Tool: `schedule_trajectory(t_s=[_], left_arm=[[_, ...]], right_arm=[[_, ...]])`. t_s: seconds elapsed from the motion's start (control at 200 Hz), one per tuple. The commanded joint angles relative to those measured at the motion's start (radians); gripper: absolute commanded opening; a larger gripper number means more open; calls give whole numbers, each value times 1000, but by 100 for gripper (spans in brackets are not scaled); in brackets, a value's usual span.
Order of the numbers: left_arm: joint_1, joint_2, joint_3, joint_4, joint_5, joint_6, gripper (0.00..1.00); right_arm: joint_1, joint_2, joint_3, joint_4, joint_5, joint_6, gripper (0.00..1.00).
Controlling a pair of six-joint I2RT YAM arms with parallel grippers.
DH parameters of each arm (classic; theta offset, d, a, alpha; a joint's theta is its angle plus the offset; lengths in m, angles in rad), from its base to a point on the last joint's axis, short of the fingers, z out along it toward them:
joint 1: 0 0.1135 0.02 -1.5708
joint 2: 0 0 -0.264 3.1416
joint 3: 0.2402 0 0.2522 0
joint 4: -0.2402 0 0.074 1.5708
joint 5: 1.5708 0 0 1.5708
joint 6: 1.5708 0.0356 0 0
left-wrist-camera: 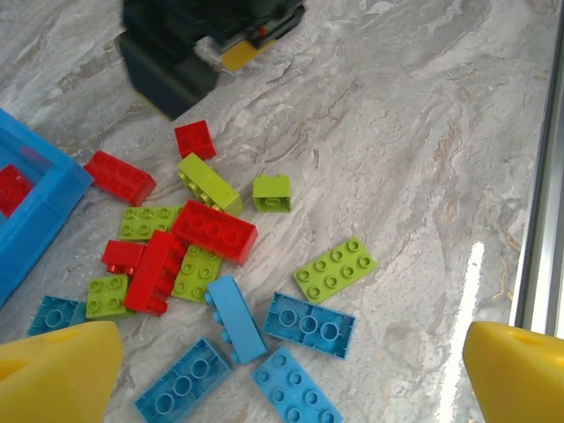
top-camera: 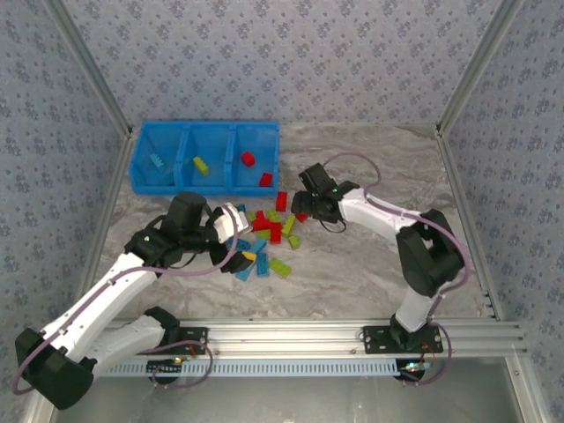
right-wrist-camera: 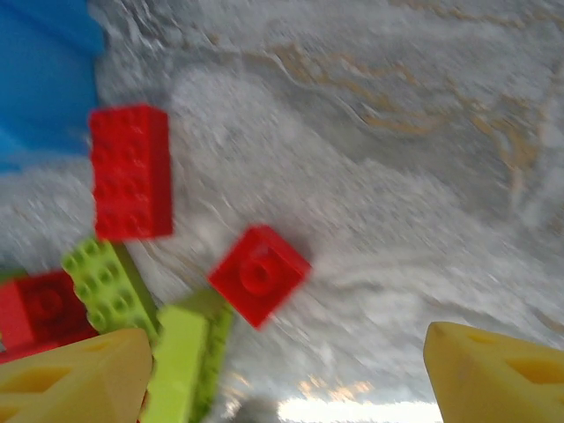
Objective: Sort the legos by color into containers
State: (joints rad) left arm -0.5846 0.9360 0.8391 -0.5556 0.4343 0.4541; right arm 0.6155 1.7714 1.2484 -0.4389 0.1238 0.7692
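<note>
The legos lie in a loose pile (top-camera: 269, 233) of red, lime and light blue bricks on the marble table. My left gripper (top-camera: 240, 236) hangs open over the pile's near left side, above several light blue bricks (left-wrist-camera: 308, 323) and a lime plate (left-wrist-camera: 335, 269); nothing sits between its yellow fingers (left-wrist-camera: 57, 370). My right gripper (top-camera: 308, 198) stands open over the far right side, above a small red brick (right-wrist-camera: 259, 274) and a lime brick (right-wrist-camera: 185, 361). The blue containers (top-camera: 137, 167) hold one light blue brick (top-camera: 155, 161), one lime (top-camera: 201, 165) and two red (top-camera: 248, 159).
Patterned walls and aluminium posts close in the table on three sides. A metal rail (top-camera: 352, 335) runs along the near edge, by the arm bases. Bare marble lies right of the pile (top-camera: 388, 273). The bin's corner (left-wrist-camera: 35, 211) is close to the left gripper.
</note>
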Motion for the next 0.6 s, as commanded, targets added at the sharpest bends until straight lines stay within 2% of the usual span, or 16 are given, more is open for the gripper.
schedule_trajectory(t_s=[0.0, 0.12, 0.28, 0.55, 0.595], left_arm=[[1, -9, 11, 16, 28, 71, 99], [-1, -14, -1, 17, 37, 56, 99], [-13, -17, -12, 19, 34, 55, 99], [-23, -5, -13, 25, 2, 44, 99], [-26, -10, -15, 26, -6, 41, 99]], right_arm=[[7, 82, 92, -39, 75, 106, 84], [1, 185, 163, -75, 112, 161, 84], [13, 269, 174, -68, 76, 189, 78], [37, 221, 65, -6, 81, 232, 62], [37, 197, 34, 9, 84, 237, 57]])
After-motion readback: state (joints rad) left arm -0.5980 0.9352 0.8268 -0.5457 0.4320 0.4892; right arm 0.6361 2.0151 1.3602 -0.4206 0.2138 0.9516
